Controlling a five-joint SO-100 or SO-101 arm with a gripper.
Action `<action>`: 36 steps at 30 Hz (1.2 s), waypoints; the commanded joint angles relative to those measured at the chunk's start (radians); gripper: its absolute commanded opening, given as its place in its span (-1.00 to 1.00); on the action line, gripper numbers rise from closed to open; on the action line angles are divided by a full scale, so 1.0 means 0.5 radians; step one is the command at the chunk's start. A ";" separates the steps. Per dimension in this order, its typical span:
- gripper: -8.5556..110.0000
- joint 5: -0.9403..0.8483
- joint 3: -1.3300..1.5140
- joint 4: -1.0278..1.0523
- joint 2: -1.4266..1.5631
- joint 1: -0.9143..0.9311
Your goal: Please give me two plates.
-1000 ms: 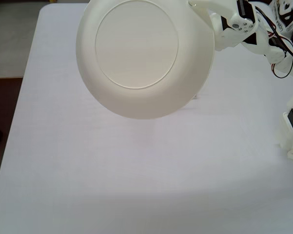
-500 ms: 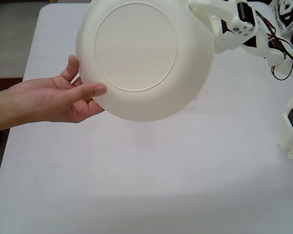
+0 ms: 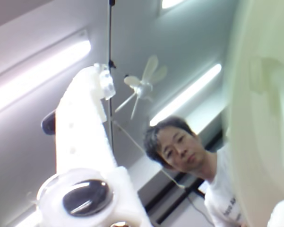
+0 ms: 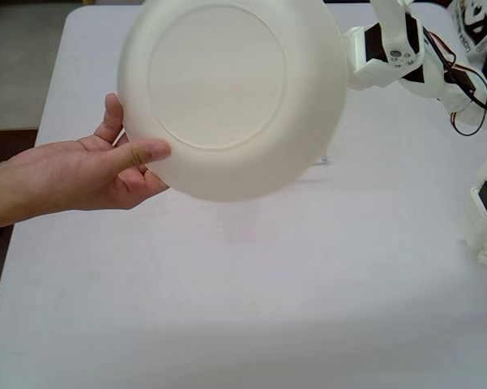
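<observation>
Wrist view: cream plate [image 3: 262, 118] fills right edge, seen edge-on, blurred; gripper finger [image 3: 82, 137] left of plate, pointing up at ceiling. Jaw state: part open.

Fixed view: cream plate [image 4: 231, 97] held up above table [image 4: 251, 308], underside facing camera, tilted. Round, no long axis. Person's hand [image 4: 105, 170] at plate's lower-left rim, thumb pressed on underside, fingers behind. Arm [image 4: 389, 53] at plate's right rim.

Judgement: thin plastic, light, stiff, smooth and slippery; take by rim.
</observation>
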 commanded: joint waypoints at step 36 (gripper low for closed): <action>-0.86 1.046 2.734 1.015 2.368 0.451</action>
